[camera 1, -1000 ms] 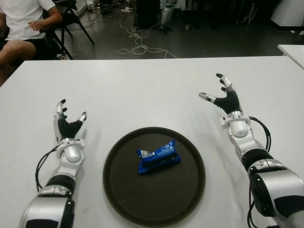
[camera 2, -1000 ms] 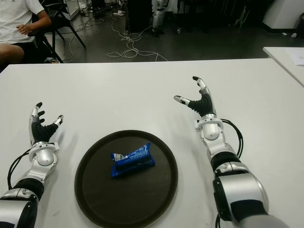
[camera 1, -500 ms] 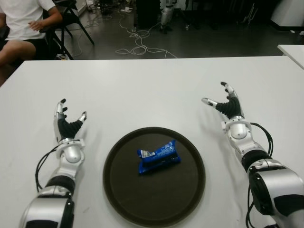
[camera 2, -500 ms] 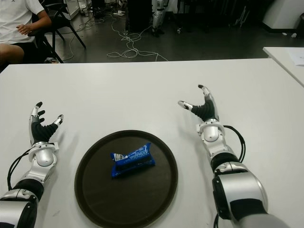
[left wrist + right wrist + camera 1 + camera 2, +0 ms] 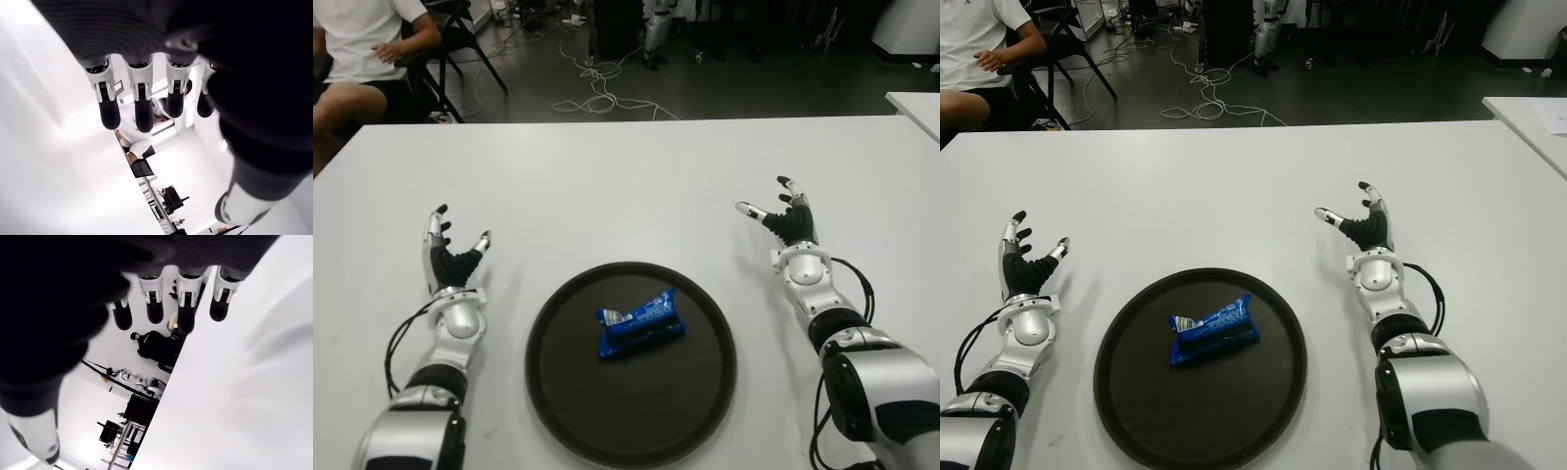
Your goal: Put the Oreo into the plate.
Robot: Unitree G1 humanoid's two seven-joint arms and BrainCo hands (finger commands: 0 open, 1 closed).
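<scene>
The right hand [image 5: 785, 217] has drawn back toward the robot and sunk lower over the table [image 5: 626, 166] than it was a second ago, while the left hand [image 5: 450, 259] has kept its place. Both hands show spread, empty fingers, the right one well to the right of the plate [image 5: 705, 387], the left one just off its left edge. One Oreo pack [image 5: 640, 323], in a blue wrapper, lies slightly tilted near the middle of the single dark round plate, touched by neither hand. Beyond the table's far edge one person [image 5: 357, 49] in a white shirt sits on a chair at the upper left, and cables [image 5: 597, 93] trail across the dark floor.
</scene>
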